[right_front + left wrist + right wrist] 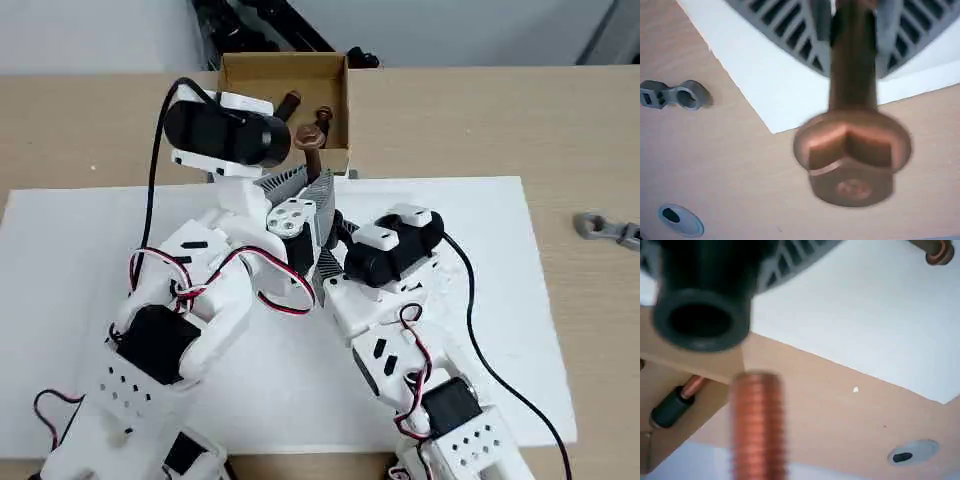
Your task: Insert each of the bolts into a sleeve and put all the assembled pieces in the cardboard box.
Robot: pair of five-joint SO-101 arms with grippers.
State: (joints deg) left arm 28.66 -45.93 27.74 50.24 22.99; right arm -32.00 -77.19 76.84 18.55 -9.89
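Left gripper is clamped on the shank of the copper-coloured flange-head metal bolt. Right gripper pinches the black tubular sleeve, with the bolt tip at 5 o'clock off its mouth. I judge the bolt rigid and slick, so mid-shank hold. Brown cardboard box is at the table's 12 o'clock.

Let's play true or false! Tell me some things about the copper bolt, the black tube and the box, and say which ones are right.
1. The left gripper holds a copper bolt by its shaft. True.
2. That bolt sits inside the black sleeve. False: its threaded tip is outside the sleeve's open end.
3. The cardboard box has nothing in it. False: a bolt-in-sleeve piece lies inside.
4. A grey wrench lies on the wooden table, off the white mat. True.
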